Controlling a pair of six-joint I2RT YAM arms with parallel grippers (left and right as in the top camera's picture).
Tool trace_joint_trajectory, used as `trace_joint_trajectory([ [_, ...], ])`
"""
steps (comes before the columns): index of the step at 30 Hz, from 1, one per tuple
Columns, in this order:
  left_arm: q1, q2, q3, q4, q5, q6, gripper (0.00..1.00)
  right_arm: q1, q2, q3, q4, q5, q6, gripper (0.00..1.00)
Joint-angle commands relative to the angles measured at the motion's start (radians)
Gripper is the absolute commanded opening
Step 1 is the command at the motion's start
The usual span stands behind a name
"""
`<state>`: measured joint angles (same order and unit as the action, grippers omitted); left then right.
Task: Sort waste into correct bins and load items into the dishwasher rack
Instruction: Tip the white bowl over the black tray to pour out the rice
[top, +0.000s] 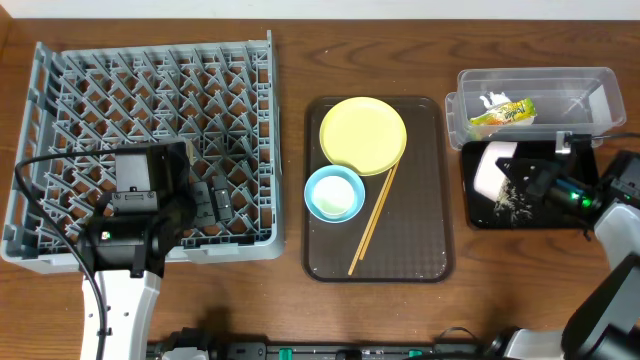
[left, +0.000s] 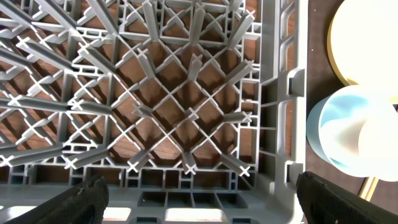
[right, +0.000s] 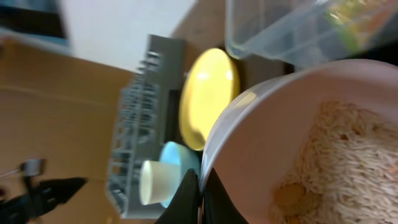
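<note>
My right gripper (top: 522, 180) (right: 200, 186) is shut on the rim of the white bowl (top: 490, 165) (right: 267, 143), which is tipped on its side over the black bin (top: 470, 215). Rice and beige crumbs (right: 354, 162) lie in the bowl, and some (top: 515, 205) lie in the bin. The clear bin (top: 455, 110) holds the green-and-yellow wrapper (top: 503, 113) and a white scrap (top: 493, 99). My left gripper (top: 215, 200) (left: 202, 196) is open and empty over the near right part of the grey dishwasher rack (top: 150, 90) (left: 186, 112).
The brown tray (top: 420, 240) holds the yellow plate (top: 363, 133), the light blue bowl (top: 333, 192) with the white cup (right: 158, 180) in it, and the chopsticks (top: 373, 220). Bare wood lies between the rack, the tray and the bins.
</note>
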<state>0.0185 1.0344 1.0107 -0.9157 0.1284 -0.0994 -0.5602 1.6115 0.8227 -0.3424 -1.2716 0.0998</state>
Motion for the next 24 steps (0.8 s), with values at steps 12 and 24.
trace_joint_trajectory([
  [12,-0.002,0.004,0.025,0.000,0.002,0.013,0.98,-0.190,0.103,-0.002,0.063,-0.288,0.013,0.01],
  [24,-0.002,0.004,0.025,0.000,0.002,0.013,0.98,-0.196,0.103,-0.002,0.069,-0.287,0.090,0.01],
])
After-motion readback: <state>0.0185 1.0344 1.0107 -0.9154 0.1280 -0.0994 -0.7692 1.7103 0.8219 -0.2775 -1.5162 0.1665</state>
